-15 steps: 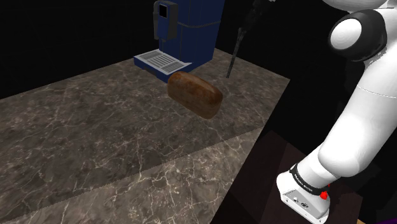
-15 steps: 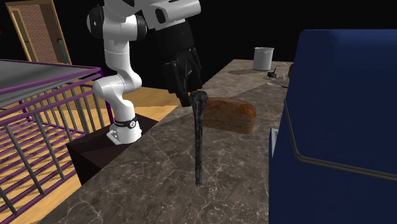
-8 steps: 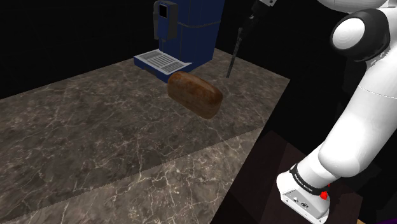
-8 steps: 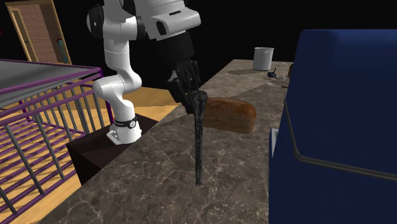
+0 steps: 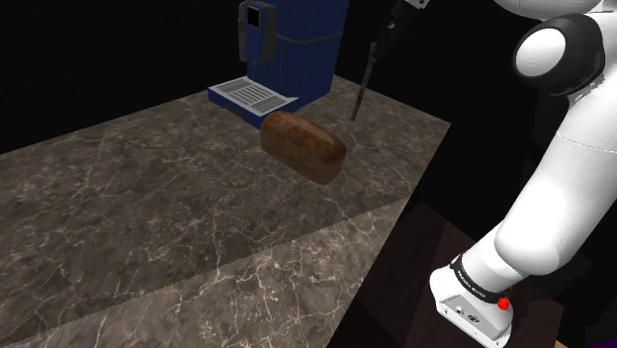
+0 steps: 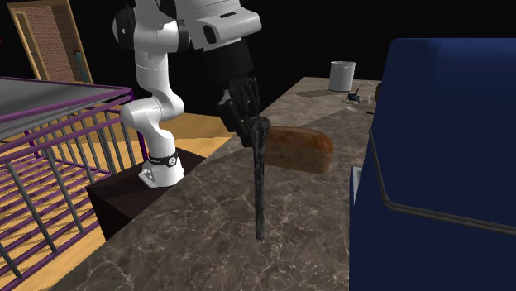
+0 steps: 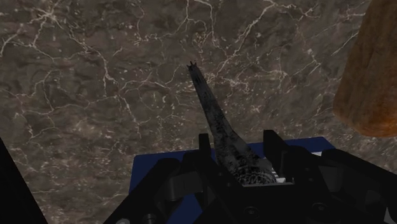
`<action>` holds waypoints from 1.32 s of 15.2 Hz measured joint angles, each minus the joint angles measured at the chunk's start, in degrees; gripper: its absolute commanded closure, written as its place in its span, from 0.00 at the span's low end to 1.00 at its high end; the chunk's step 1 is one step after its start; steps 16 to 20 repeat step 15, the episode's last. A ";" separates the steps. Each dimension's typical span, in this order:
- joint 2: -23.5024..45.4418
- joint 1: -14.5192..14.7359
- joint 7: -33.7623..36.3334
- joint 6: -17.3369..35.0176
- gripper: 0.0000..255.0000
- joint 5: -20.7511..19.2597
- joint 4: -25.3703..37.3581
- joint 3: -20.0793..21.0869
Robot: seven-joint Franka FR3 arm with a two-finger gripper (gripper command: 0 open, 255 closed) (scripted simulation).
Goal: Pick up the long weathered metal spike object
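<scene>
Between the black fingers (image 7: 205,145) of the end effector (image 7: 236,149) we see the broad head of the long, dark, pitted spike (image 7: 215,118), and the fingers are clenched on it from either side. From that grasp the spike hangs nearly upright, head up and point down, over the dark veined marble surface (image 7: 95,76). In the second exterior view the end effector (image 6: 250,124) grips the very top of the spike (image 6: 259,182), whose tip comes down close to the surface (image 6: 198,240); we cannot tell whether the tip touches it. Just beside the spike lies a brown loaf of bread (image 6: 302,149), apart from it, and on the far side of the spike in the shoulder view stands a blue coffee machine (image 5: 292,49) with a pale drip tray (image 5: 249,95). There the spike (image 5: 362,87) hangs near the surface's far edge, between the machine and the white arm (image 5: 564,148). Farther off in the second exterior view we note a grey cup (image 6: 341,76) on the surface, the arm's dark stand (image 6: 132,198) on a wooden floor (image 6: 194,128), and a purple railing (image 6: 50,165).
</scene>
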 measured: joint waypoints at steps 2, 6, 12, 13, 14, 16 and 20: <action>0.34 -0.26 0.23 -1.43 1.00 0.10 1.73 -0.05; 1.53 -0.91 0.96 -4.89 1.00 0.48 6.41 -0.10; 4.40 -2.46 2.16 -10.97 1.00 1.59 15.36 -0.10; 4.81 -2.71 2.35 -11.87 1.00 1.77 16.69 -0.08; 5.50 -3.08 2.58 -12.96 1.00 2.05 18.48 -0.06; 6.00 -3.34 2.77 -13.75 1.00 2.25 19.77 -0.03; 6.00 -3.34 2.77 -13.75 1.00 2.25 19.77 -0.03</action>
